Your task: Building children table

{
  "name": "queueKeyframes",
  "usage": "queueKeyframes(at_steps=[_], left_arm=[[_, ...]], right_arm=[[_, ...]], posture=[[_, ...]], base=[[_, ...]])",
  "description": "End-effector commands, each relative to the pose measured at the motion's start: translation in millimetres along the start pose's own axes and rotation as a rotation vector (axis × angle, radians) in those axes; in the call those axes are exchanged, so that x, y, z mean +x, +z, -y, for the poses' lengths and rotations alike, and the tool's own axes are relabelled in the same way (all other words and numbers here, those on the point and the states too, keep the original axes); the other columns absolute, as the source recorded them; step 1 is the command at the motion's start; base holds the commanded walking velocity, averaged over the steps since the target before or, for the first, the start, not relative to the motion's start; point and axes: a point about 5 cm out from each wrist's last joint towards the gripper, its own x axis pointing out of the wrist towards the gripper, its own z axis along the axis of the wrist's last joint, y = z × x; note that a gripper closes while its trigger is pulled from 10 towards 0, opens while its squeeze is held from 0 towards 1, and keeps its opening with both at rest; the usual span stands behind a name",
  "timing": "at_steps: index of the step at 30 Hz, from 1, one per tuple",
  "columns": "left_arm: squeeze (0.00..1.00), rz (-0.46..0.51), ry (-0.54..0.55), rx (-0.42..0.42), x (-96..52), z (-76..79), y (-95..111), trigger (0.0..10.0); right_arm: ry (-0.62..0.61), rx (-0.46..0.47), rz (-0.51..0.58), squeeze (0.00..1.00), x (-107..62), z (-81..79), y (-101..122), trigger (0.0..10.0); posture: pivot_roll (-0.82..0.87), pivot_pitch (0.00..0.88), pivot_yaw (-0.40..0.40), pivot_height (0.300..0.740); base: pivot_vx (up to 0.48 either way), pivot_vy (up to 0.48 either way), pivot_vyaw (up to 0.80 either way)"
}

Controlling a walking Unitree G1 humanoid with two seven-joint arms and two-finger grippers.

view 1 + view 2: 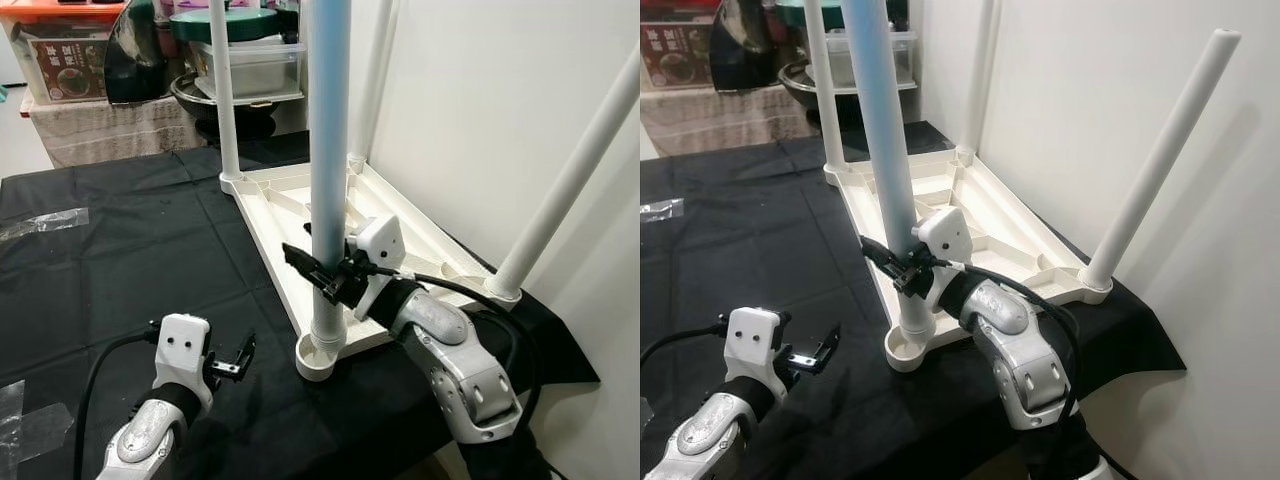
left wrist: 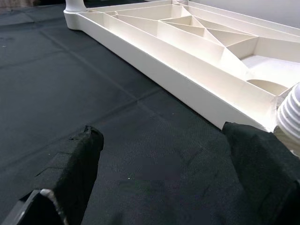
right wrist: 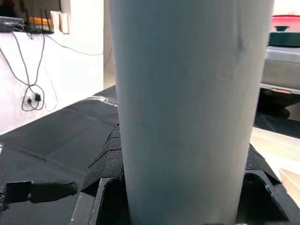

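A white children's table top (image 1: 300, 205) lies upside down on the black cloth. White legs stand in its far corner (image 1: 224, 100) and right corner (image 1: 565, 185). A pale blue leg (image 1: 328, 150) stands upright with its threaded foot in the near corner socket (image 1: 318, 358). My right gripper (image 1: 325, 275) is shut on this blue leg just above the socket. The right wrist view has the blue leg (image 3: 187, 112) between the black pads. My left gripper (image 1: 238, 358) is open, low over the cloth to the left of the socket, holding nothing; its pads (image 2: 75, 164) have only black cloth between them.
The black cloth (image 1: 130, 240) covers the work surface, with bits of clear plastic (image 1: 40, 222) at the left. Storage boxes and pots (image 1: 240, 50) stand behind. A white wall (image 1: 500, 100) runs close along the right side. The cloth's front edge drops off near my arms.
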Motion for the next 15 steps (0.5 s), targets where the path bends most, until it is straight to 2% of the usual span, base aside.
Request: queueKeyframes(at_steps=[1,15], left_arm=[[0.0,-0.006,0.011,0.008,-1.1,-2.5,-2.0,10.0],[0.0,-0.005,0.02,-0.01,-2.1,-3.3,-3.0,10.0]], right_arm=[[0.016,0.015,-0.005,0.0,-2.0,-4.5,-5.2,10.0],[0.015,0.058,-0.034,0.0,-12.5,-6.7,-18.6,10.0]], posture=[[0.09,0.0,-0.082,0.74],[0.1,0.0,-0.08,0.74]], base=[[0.0,0.0,0.0],[0.0,0.0,0.0]])
